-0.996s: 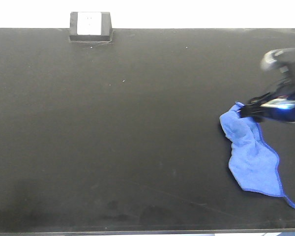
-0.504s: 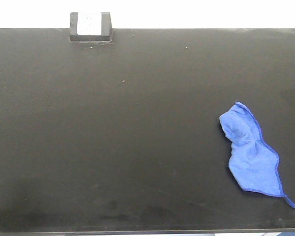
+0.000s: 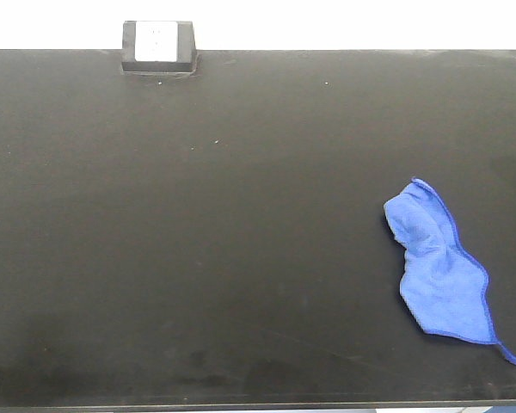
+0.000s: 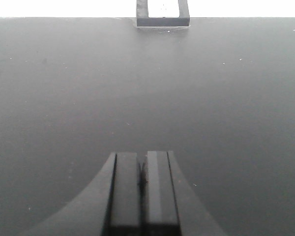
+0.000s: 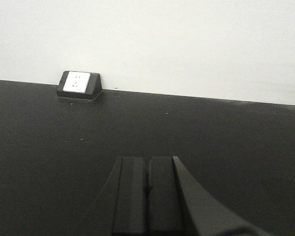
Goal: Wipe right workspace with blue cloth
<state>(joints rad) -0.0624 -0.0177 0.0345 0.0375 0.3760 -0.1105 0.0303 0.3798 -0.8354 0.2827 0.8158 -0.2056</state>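
Now I see the blue cloth lying crumpled on the right part of the tabletop, long axis running near-to-far, while both my end effectors, left and right, are closed on nothing, so the right arm should be nearer.

Cloth flat on tabletop; box far ahead and left of right gripper, at tabletop's back edge.
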